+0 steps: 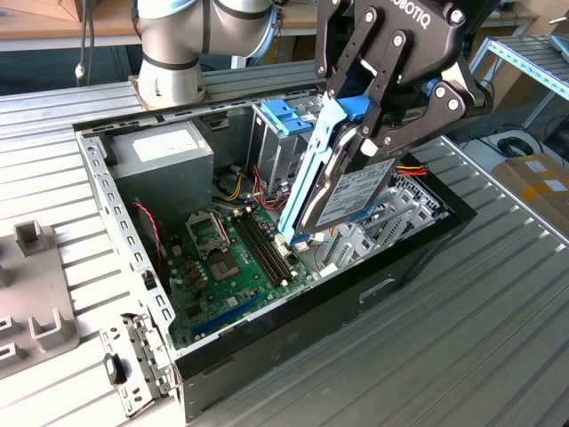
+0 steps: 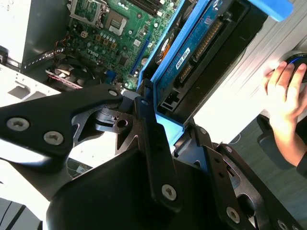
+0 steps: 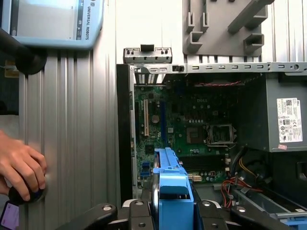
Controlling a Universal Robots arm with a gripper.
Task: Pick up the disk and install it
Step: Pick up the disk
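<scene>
Your tool (image 1: 388, 133) grips the disk (image 1: 351, 197) by its framed edges above the computer case (image 1: 293, 331); stiff, probably hefty, fragile.

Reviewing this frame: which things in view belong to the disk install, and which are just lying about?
Job in hand:
- the disk, tilted, clamped in the gripper
- the open computer case below it

Lying about:
- grey power supply box inside the case
- grey fixture plate on the table
- loose metal bracket by the case corner
- a person's hand
</scene>
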